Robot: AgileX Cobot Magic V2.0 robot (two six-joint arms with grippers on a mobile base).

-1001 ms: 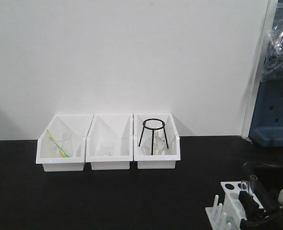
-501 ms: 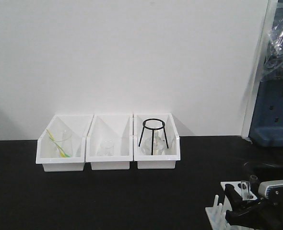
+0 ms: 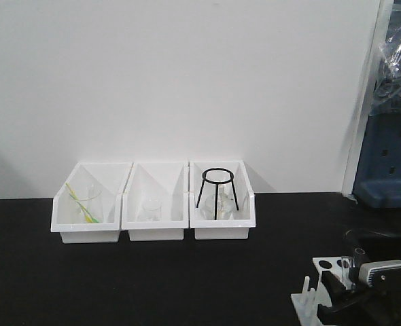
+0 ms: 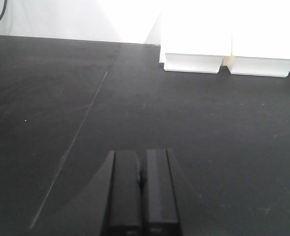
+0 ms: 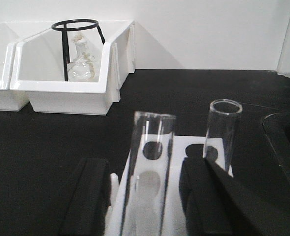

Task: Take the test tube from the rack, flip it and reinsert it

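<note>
Grasping looks to be the step in hand: right tool (image 5: pixel 145 201) is spread apart, straddling the test tube (image 5: pixel 150 142), which stands upright in the rack (image 5: pixel 187 147) on the counter (image 5: pixel 46 147). Next it needs to close squarely, then lift straight up. Left tool (image 4: pixel 141 191) sits pressed together, idle

The black table (image 3: pixel 153 285) carries three white bins (image 3: pixel 154 212) side by side at its back edge. The rack (image 3: pixel 308 301) stands well right of the bins, nearer the front.
</note>
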